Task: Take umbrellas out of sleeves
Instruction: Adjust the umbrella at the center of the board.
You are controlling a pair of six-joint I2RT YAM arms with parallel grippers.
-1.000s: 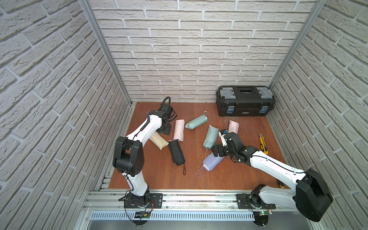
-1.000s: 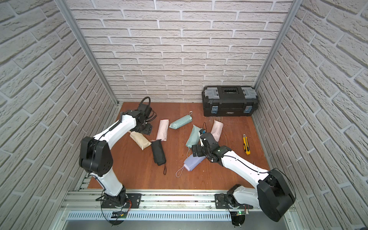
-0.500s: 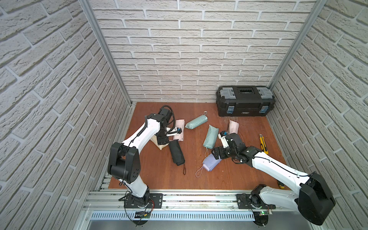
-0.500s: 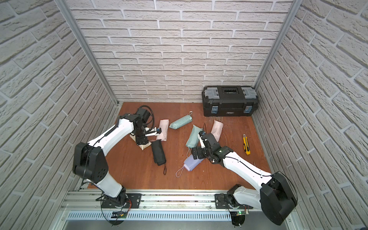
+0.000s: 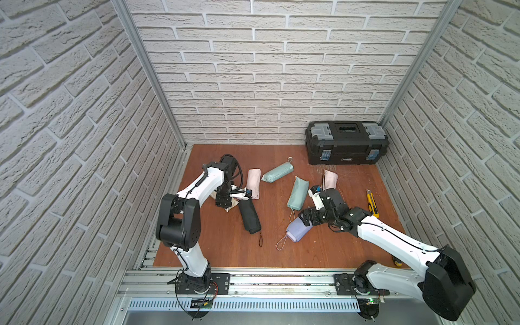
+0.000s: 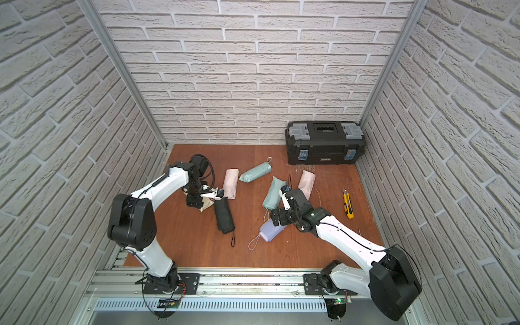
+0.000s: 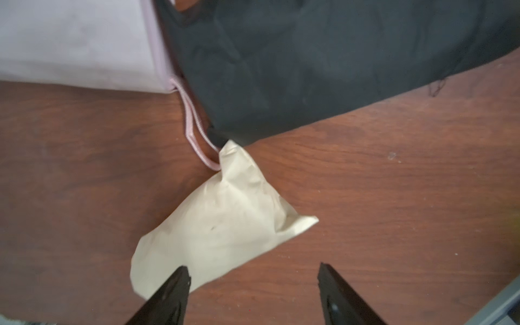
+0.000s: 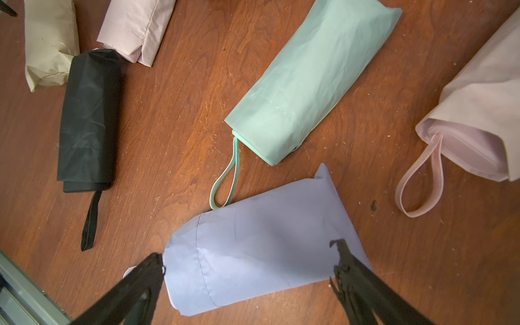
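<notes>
While no bare umbrella or empty sleeve shows anywhere on the table (image 5: 225,250), the job looks barely begun: seven plump bundles, none drawn out.

Nearest lies the lilac sleeve (image 5: 297,232), full, with its loop trailing toward the rail. The right gripper (image 8: 248,251) hangs over the end away from that loop. Its jaws are spread wide to either side of the cloth and, as far as the wrist view shows, they pinch nothing.

Beside it the black sleeve (image 5: 249,215) lies untouched, loop out. Just past its far end the left gripper (image 7: 253,268) stands open above the beige sleeve (image 7: 219,233). One finger is over the crumpled cloth and the other over bare wood, with nothing held. Whether that beige end is slack or stuffed I cannot tell.

Farther on come the near mint sleeve (image 5: 297,191), the pink sleeve (image 5: 253,183) and the second pink sleeve (image 5: 329,180). The far mint sleeve (image 5: 277,173) is last, short of the toolbox (image 5: 347,146). All four look filled.

By my reckoning all seven pulls remain, and lilac and beige seem to be next.
</notes>
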